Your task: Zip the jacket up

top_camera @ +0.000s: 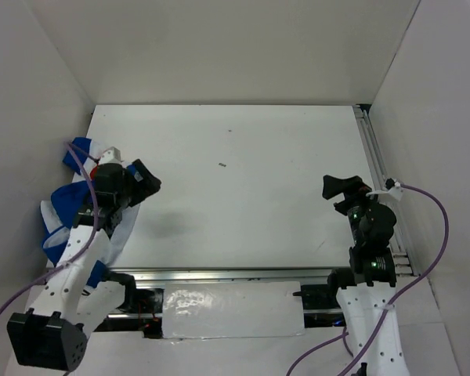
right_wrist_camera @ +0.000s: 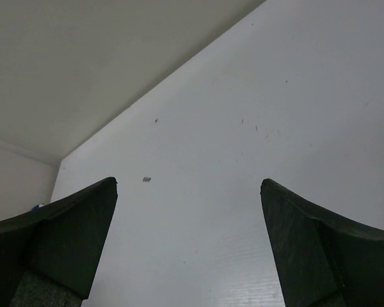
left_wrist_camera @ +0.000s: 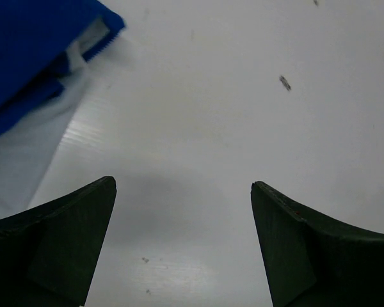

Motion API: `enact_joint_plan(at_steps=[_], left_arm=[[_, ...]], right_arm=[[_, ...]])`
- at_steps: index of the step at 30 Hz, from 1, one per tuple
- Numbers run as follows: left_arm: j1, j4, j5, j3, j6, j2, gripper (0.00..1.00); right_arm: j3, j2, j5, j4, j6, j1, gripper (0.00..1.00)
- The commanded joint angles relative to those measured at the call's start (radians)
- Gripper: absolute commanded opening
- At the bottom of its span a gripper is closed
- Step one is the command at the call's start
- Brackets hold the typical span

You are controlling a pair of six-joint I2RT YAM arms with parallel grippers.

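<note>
The blue jacket (top_camera: pixel 63 205) lies crumpled at the table's left edge, partly over the edge and partly hidden under my left arm. A blue and white corner of it shows at the upper left of the left wrist view (left_wrist_camera: pixel 32 57). My left gripper (top_camera: pixel 147 182) is open and empty, just right of the jacket, over bare table (left_wrist_camera: pixel 182 185). My right gripper (top_camera: pixel 337 188) is open and empty at the right side of the table, far from the jacket (right_wrist_camera: pixel 189 182).
The white table (top_camera: pixel 243 180) is walled by white panels at the back and both sides. A metal rail (top_camera: pixel 380 180) runs along the right edge. A small dark speck (top_camera: pixel 222 164) lies on the table. A plastic-wrapped strip (top_camera: pixel 231 309) lies between the arm bases.
</note>
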Motion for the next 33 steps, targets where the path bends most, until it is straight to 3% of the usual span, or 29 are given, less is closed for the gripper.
enact_joint_plan(at_steps=[1, 5, 11, 16, 23, 26, 27, 28, 30, 32, 33], left_arm=[[0.129, -0.008, 0.076, 0.049, -0.043, 0.044, 0.99], [0.315, -0.064, -0.016, 0.102, -0.103, 0.212, 0.99], [0.448, -0.089, 0.003, 0.18, -0.16, 0.466, 0.99], [0.485, -0.029, 0.041, 0.204, -0.145, 0.59, 0.99], [0.525, -0.107, 0.064, 0.305, -0.161, 0.802, 0.99], [0.522, -0.077, 0.091, 0.302, -0.143, 0.825, 0.94], [0.522, -0.064, 0.114, 0.297, -0.132, 0.828, 0.78], [0.522, -0.049, 0.125, 0.293, -0.126, 0.828, 0.7], [0.522, -0.048, 0.153, 0.294, -0.119, 0.839, 0.31], [0.522, -0.052, 0.165, 0.297, -0.112, 0.84, 0.0], [0.513, -0.051, 0.167, 0.294, -0.106, 0.836, 0.0]], right_arm=[[0.004, 0.049, -0.052, 0.048, -0.041, 0.006, 1.0], [0.0, 0.055, -0.055, 0.053, -0.048, 0.006, 1.0], [-0.023, 0.027, -0.054, 0.071, -0.062, 0.008, 1.0], [-0.024, 0.047, -0.064, 0.073, -0.068, 0.009, 1.0], [-0.021, 0.059, -0.067, 0.079, -0.078, 0.011, 1.0], [-0.021, 0.053, -0.057, 0.07, -0.078, 0.011, 1.0], [-0.021, 0.05, -0.054, 0.068, -0.079, 0.012, 1.0], [-0.021, 0.046, -0.049, 0.068, -0.079, 0.012, 1.0], [-0.02, 0.044, -0.047, 0.062, -0.078, 0.011, 1.0], [-0.02, 0.036, -0.046, 0.061, -0.081, 0.012, 1.0], [-0.019, 0.035, -0.047, 0.056, -0.081, 0.012, 1.0]])
